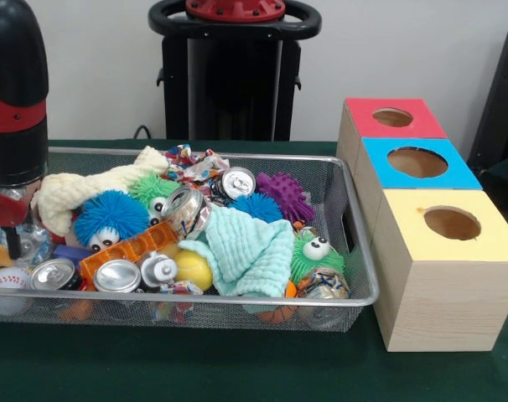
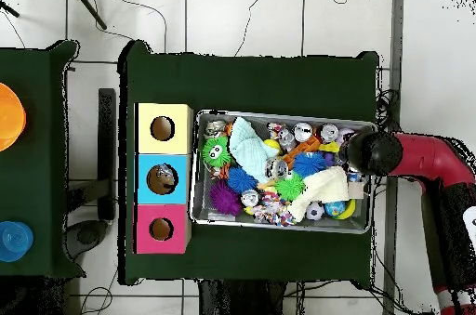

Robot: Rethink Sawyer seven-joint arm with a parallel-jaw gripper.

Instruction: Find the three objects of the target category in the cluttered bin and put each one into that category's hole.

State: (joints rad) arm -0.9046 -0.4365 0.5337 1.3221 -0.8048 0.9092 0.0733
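The wire mesh bin (image 1: 355, 297) is full of clutter. My gripper (image 1: 12, 230) reaches down into its left end in the front view, under the black and red arm. Its tips are sunk among the objects. See-through wrinkly plastic (image 1: 32, 243), apparently a bottle, lies right beside it. A crumpled drink can lies at the bin's near right corner. The blue-topped box (image 1: 417, 162) stands between the red and yellow ones, its round hole open. In the overhead view the arm's end (image 2: 370, 153) covers the gripper at the bin's (image 2: 284, 226) right end, and something pale shows inside the blue box's hole (image 2: 165, 177).
Drink cans (image 1: 117, 275), fuzzy balls with eyes (image 1: 110, 219), a purple spiky ball (image 1: 285, 194), a mint cloth (image 1: 250, 251), a cream cloth (image 1: 78, 191) and a yellow ball (image 1: 193, 270) fill the bin. Red box (image 1: 394, 118) and yellow box (image 1: 451, 224) flank the blue one.
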